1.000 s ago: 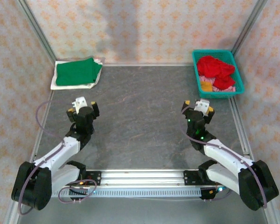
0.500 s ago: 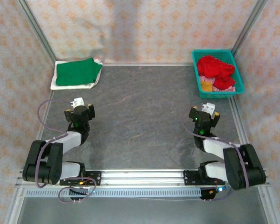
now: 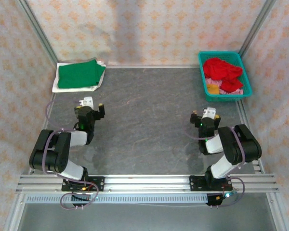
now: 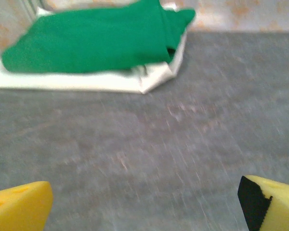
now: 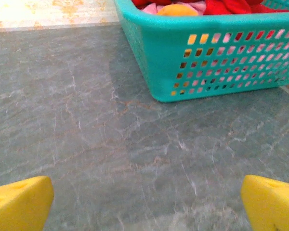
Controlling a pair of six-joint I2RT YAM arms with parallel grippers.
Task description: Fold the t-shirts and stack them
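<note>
Folded shirts sit at the far left corner of the grey table (image 3: 144, 125). The green t-shirt (image 3: 80, 73) lies flat on top of the white t-shirt (image 3: 73, 89), whose edge shows along the green one's near and left sides. The green t-shirt's long axis runs left to right, with its right end tipped a little toward the far wall (image 3: 149, 29). In the left wrist view a fold opens at that right end, with white cloth bunched just beneath it.

At the far right corner stands the teal basket (image 3: 203, 79), its long axis running near to far, holding a crumpled heap. The red t-shirt (image 3: 222, 68) fills its far half. Nearer lie a yellow-orange piece (image 3: 212, 89) and a pink piece (image 3: 229, 86), probably more shirts, though they are too bunched to tell which way they point.

The left gripper (image 3: 90, 104) hovers low over bare table at the near left, aimed at the folded pile and well apart from it. Its yellow fingertips (image 4: 19, 202) are spread wide with nothing between them. The right gripper (image 3: 205, 114) is at the near right, aimed at the basket, near it but not touching. Its yellow fingertips (image 5: 19, 202) are likewise spread wide and hold nothing. Both arms are folded close to their bases
</note>
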